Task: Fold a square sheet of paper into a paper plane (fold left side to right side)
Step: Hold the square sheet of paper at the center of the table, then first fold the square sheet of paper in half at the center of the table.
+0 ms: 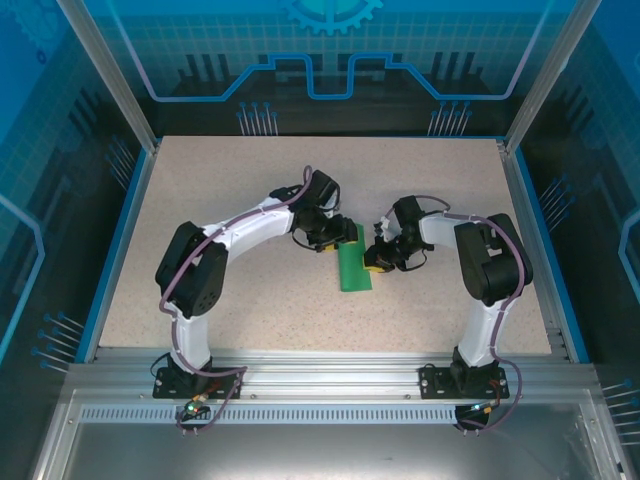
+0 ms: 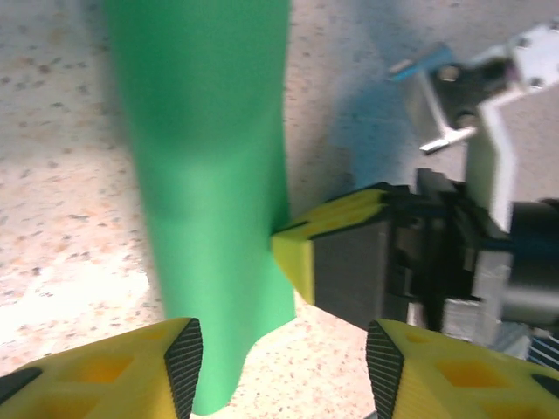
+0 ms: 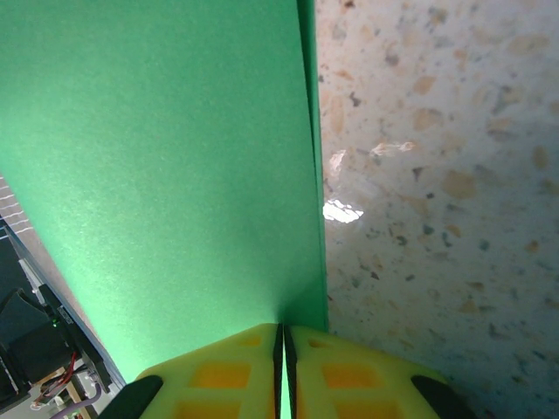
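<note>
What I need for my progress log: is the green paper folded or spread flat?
Folded. The paper shows as a narrow strip from above, and the right gripper pinches two layers along one edge.

table (image 1: pixel 200 200) open around; right end effector (image 1: pixel 375 263) seemingly crowds paper (image 1: pixel 352 272).

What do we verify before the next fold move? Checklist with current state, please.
1. Hold: right gripper shut on the paper: ok.
2. Free hand: left gripper open, gripping nothing: ok.
3. Shape: the paper reads as a narrow strip in the top view, so a fold is in: ok.
4. Edges aligned along the fold: cannot tell, the left wrist view is blurred.
5. Clearance: the grippers sit on opposite sides of the paper, apart: ok.
</note>
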Controlling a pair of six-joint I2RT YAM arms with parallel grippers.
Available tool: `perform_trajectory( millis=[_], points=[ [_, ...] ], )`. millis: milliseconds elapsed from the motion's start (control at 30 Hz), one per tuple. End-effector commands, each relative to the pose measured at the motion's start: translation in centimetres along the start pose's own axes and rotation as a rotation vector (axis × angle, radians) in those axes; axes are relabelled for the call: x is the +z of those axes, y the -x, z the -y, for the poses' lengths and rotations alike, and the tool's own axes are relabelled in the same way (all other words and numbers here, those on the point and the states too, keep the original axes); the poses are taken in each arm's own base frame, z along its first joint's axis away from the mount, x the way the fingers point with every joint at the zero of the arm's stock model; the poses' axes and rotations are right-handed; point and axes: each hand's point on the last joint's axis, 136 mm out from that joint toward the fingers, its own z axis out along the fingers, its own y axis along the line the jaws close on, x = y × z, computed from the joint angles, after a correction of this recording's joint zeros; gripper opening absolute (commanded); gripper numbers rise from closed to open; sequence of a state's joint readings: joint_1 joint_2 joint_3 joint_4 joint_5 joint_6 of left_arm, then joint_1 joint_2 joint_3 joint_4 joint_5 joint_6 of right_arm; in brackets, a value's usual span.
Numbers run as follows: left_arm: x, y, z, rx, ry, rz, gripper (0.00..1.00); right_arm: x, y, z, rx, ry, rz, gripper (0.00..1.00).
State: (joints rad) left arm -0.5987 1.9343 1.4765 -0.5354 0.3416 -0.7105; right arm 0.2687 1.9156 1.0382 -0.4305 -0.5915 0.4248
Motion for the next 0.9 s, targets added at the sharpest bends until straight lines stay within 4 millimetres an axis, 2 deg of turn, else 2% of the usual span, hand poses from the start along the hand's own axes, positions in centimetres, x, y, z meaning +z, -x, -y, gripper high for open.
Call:
perform_trajectory(
  millis=[0,100,200,467,700,867],
  points=[
    [1.7,-1.6,1.1,0.021,-0.082,-0.079,0.52,1.6,-1.5,3.5,0.059,-0.137,-0.06,0.13],
    [3.0,-1.7,1.2,0.02,-0.103,-0.102,0.49,1.5,-1.6,3.6,0.06,-0.139,-0.062,0.13],
    [4.2,-1.7,0.4,0.012,-0.084,-0.117,0.47,1.5,-1.6,3.6,0.058,-0.142,-0.064,0.13],
    [6.3,-2.0,-4.3,0.004,0.069,-0.13,0.45,1.4,-1.7,3.9,0.059,-0.158,-0.067,0.13],
    [6.8,-1.7,-7.6,-0.032,0.124,-0.122,0.44,1.4,-2.0,4.2,0.062,-0.177,-0.077,0.13],
    [6.6,-1.0,-9.1,-0.044,0.137,-0.111,0.44,1.4,-2.2,4.4,0.06,-0.189,-0.083,0.13]
  ],
)
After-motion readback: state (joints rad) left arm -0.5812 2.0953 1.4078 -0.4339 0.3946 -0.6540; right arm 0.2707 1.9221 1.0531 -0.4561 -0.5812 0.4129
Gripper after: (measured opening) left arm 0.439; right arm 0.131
